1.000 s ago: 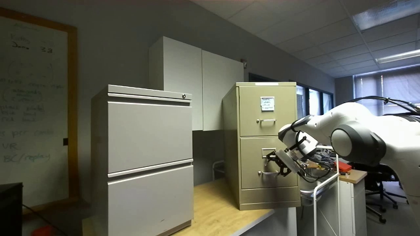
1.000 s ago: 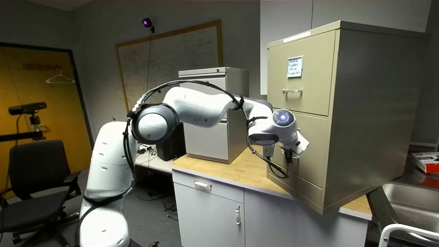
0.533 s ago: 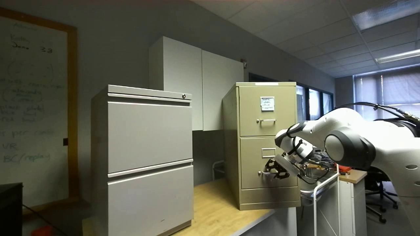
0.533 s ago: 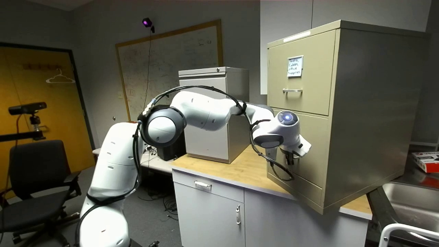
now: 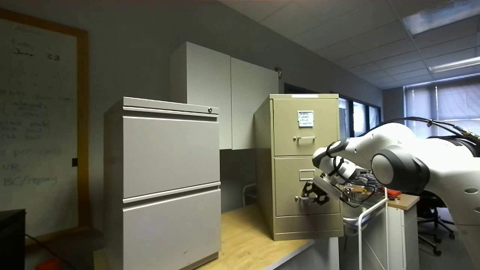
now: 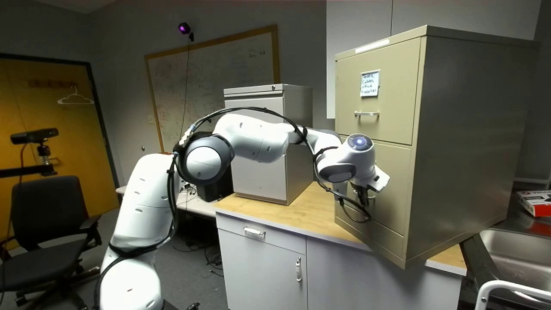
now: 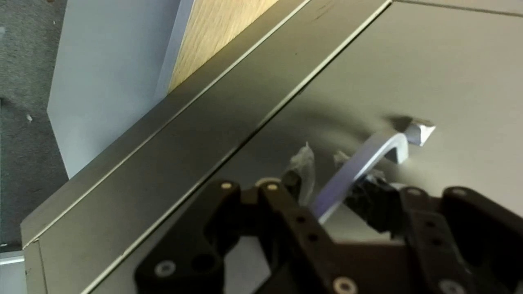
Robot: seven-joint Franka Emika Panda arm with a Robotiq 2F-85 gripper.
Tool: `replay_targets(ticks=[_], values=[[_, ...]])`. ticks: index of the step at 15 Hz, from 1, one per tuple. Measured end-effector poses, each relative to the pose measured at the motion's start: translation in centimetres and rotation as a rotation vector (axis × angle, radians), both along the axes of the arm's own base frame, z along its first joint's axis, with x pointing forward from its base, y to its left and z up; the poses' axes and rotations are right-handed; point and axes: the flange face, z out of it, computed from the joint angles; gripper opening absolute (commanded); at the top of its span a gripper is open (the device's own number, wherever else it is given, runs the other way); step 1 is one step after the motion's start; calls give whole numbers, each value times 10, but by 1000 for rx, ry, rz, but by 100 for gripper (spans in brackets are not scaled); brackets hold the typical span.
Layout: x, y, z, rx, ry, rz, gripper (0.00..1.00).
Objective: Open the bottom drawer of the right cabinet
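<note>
1. A grey wall [image 5: 129,56] carries a framed whiteboard [image 6: 215,71] and a wall cabinet [image 5: 255,103].
2. A wood-topped counter [image 5: 245,240] supports the tan cabinet [image 5: 263,157] and, apart from it, the grey cabinet [image 5: 170,157].
3. The tan cabinet stands upright; in an exterior view, its front corner projects past the counter edge.
4. The top drawer [image 5: 285,129] is closed and bears a lettered sheet [image 5: 305,119].
5. The bottom drawer [image 5: 286,183] is directly below the top drawer. It is closed, its front flush with the cabinet face. A label frame [image 5: 307,174] sits above its handle [image 7: 351,175].
6. My arm [image 6: 258,137] reaches the bottom drawer in both exterior views. My gripper [image 7: 329,175] is tilted and positioned at the handle.
7. My fingers [image 7: 303,169] are at the handle, one on each side.
8. In the wrist view, the handle overlaps one fingertip, and the opposite finger hides one end of the handle.
9. I cannot tell whether either finger touches the metal.
</note>
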Motion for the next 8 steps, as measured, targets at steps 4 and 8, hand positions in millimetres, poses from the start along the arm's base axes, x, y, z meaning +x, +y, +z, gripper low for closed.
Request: replay_targets(ticks=[4,8], values=[[-3,8,-2,-37,-26,-18,9],[-7,18,-6,-91,-58,-31,7]])
